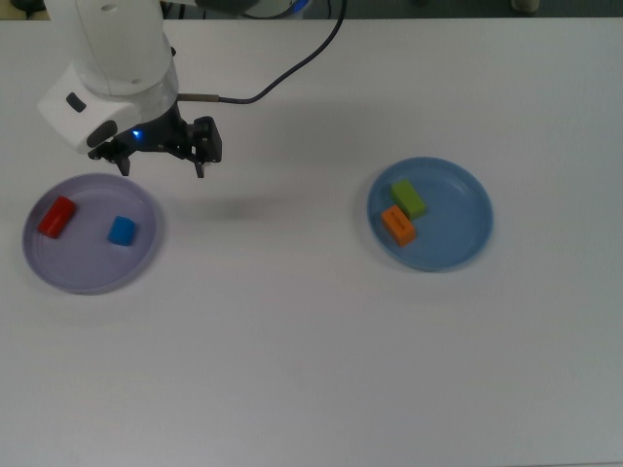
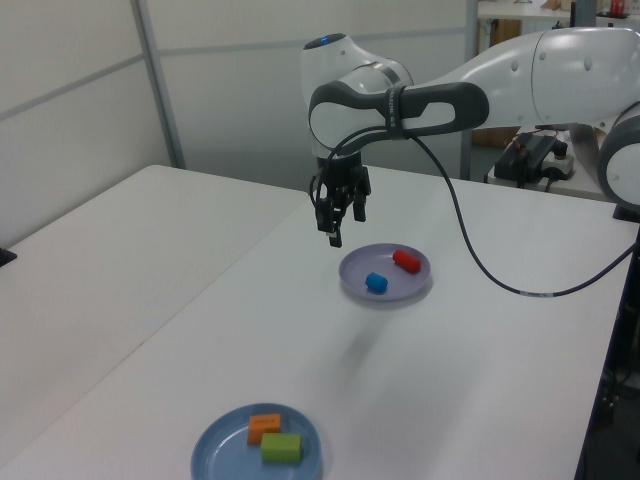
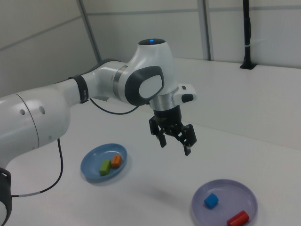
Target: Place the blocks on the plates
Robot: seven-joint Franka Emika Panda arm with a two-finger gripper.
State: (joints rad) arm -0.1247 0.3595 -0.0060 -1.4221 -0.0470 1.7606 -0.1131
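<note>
Blocks are sitting on both round, shallow plates: red oblong (image 1: 56, 216) and blue cube (image 1: 122, 231) on my lavender plate (image 1: 88, 277), green oblong (image 1: 408, 198) and orange oblong (image 1: 398, 226) lying side by side, diagonally in the top view, on the blue plate (image 1: 458, 229). I am holding my pincer (image 3: 175, 142) open and empty above the white table (image 1: 311, 350), which all three views are showing clearly.
</note>
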